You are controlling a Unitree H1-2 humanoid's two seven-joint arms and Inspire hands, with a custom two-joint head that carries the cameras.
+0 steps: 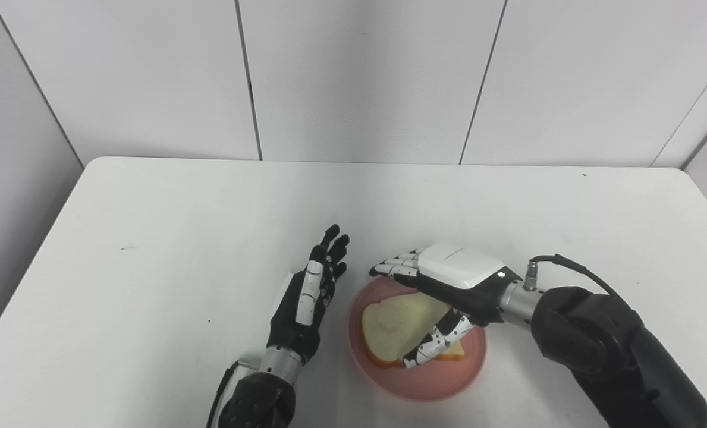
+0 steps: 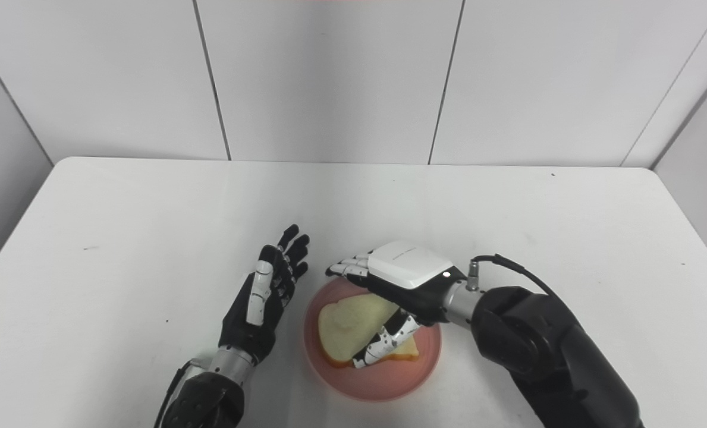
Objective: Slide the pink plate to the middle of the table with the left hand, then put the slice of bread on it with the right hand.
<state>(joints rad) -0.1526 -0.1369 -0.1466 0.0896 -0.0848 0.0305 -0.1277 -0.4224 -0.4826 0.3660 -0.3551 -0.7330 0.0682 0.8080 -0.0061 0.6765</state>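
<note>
The pink plate point(image 1: 418, 380) sits on the white table, near its front edge and about midway across. The slice of bread point(image 1: 392, 324) lies in the plate. My right hand point(image 1: 448, 279) hovers low over the plate's far half, palm down. Its fingers point(image 1: 396, 265) stretch out past the far rim. Its thumb point(image 1: 433, 345) lies across the near side of the bread, and part of the slice is hidden under the palm. My left hand point(image 1: 311, 297) rests open just left of the plate, fingers pointing away from me, with a narrow gap to the rim.
The white table point(image 1: 151, 238) has rounded far corners and ends at grey wall panels behind. Walls also stand close to its left and right sides.
</note>
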